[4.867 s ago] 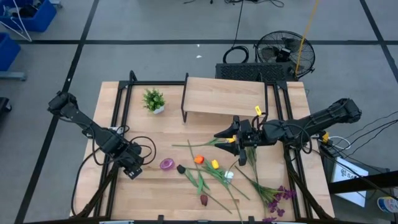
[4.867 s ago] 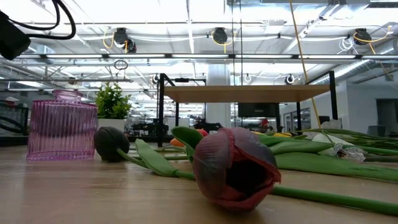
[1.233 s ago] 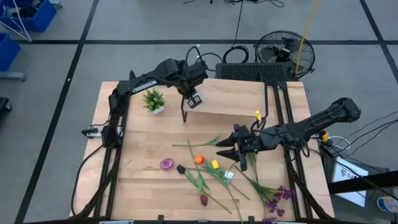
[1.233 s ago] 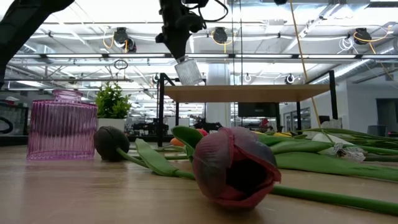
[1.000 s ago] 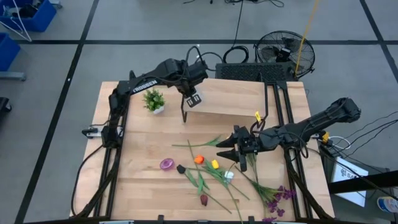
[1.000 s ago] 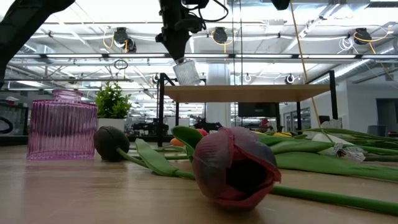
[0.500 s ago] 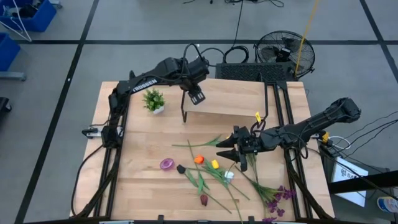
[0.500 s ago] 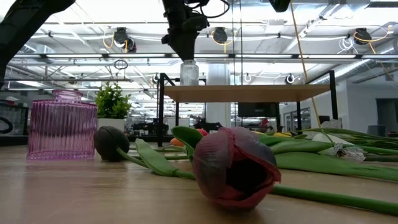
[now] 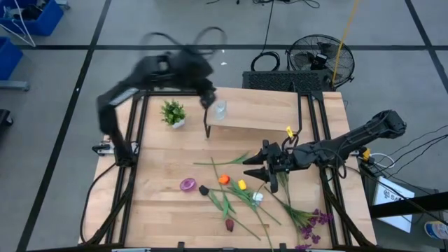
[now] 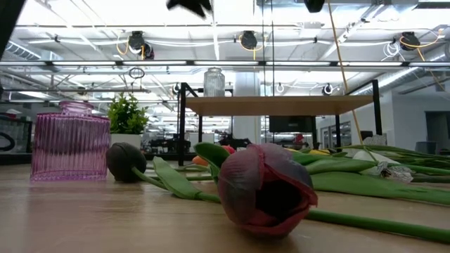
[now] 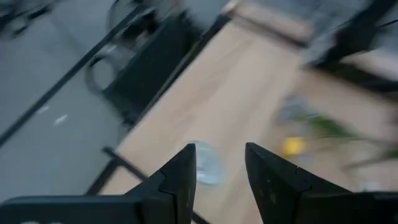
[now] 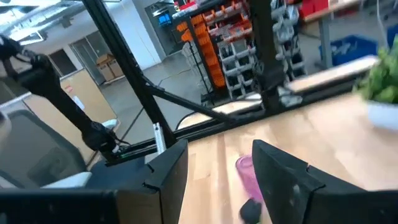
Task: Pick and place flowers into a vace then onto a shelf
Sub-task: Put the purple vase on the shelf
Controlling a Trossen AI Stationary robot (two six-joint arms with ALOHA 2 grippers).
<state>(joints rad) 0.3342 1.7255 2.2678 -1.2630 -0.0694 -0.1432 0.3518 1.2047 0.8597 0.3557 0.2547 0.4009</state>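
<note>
A small clear glass jar stands upright on the left end of the shelf, also seen in the low view as the jar on the shelf. My left gripper is open above and clear of it, blurred in the high view. The flowers lie loose on the tabletop; a dark red head lies nearest the low camera. A purple ribbed vase stands on the table left of them. My right gripper hovers open over the flowers with nothing between its fingers.
A small potted plant stands left of the shelf. A purple spray lies near the front right corner. Black frame rails run along both table sides. A fan and cables sit on the floor beyond the far edge.
My left gripper has brought the tilted clear jar down upright onto the shelf's left end, opened and let go. It has then swung quickly up and clear of the jar. The jar stays standing on the shelf. My right arm has kept still.
</note>
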